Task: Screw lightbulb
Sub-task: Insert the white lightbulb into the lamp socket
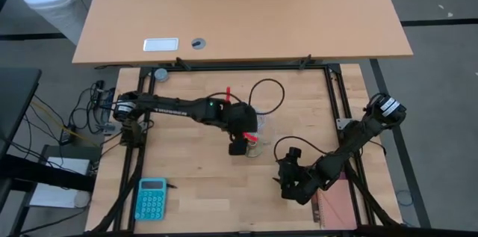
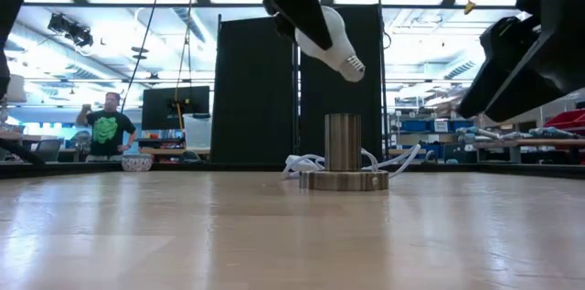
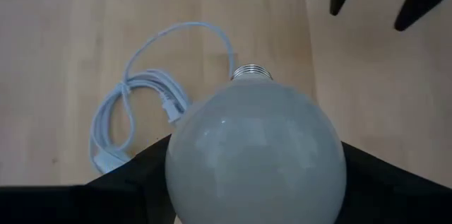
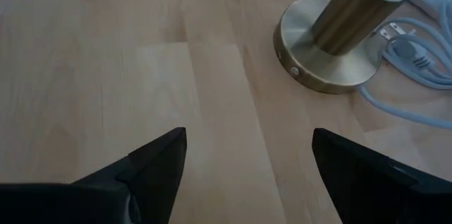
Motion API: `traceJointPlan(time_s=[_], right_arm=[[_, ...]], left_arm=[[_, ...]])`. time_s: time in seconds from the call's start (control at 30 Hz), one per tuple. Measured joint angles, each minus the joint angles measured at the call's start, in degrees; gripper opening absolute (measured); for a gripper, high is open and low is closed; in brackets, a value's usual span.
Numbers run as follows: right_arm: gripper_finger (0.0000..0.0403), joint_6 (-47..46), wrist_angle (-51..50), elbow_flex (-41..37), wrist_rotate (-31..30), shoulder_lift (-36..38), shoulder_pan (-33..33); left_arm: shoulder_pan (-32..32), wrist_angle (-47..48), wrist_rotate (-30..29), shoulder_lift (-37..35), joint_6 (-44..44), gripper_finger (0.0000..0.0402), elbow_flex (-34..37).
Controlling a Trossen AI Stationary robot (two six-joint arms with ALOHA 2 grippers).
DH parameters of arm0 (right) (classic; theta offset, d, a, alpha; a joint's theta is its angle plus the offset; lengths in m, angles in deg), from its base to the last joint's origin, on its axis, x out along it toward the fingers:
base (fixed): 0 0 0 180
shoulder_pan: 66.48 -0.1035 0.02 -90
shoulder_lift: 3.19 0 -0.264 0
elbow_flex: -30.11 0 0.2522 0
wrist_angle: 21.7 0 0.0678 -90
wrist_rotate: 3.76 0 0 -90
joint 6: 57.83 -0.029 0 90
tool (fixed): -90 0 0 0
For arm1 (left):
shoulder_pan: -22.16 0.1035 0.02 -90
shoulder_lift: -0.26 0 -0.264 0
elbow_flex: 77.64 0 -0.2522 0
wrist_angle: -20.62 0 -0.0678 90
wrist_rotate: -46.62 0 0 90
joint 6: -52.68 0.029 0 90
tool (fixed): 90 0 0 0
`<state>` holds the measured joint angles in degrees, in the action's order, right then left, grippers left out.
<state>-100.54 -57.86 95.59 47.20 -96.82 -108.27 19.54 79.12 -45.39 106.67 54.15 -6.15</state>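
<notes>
The work surface is a light wooden table [image 1: 187, 192] of butcher-block planks, bordered by a dark metal frame. Resting directly on it are a brass-coloured socket [image 4: 332, 40], consisting of an upright cylinder on a round flat base, and a coiled white cable [image 3: 134, 104] lying just beside and behind that base. A blue calculator [image 1: 151, 198] lies flat near the table's front left corner, well apart from the socket.
</notes>
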Motion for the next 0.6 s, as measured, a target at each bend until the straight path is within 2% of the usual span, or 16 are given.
traceJointPlan(time_s=[0.27,0.6], right_arm=[[0.0307,1.9,2.8,-1.0,-0.4,0.0,1.1],[0.0307,2.4,4.9,-1.7,-0.4,0.0,1.5]], left_arm=[[1.9,2.5,2.5,3.3,0.1,0.0276,-0.2],[2.5,3.9,4.3,4.0,1.1,0.0276,-0.3]])
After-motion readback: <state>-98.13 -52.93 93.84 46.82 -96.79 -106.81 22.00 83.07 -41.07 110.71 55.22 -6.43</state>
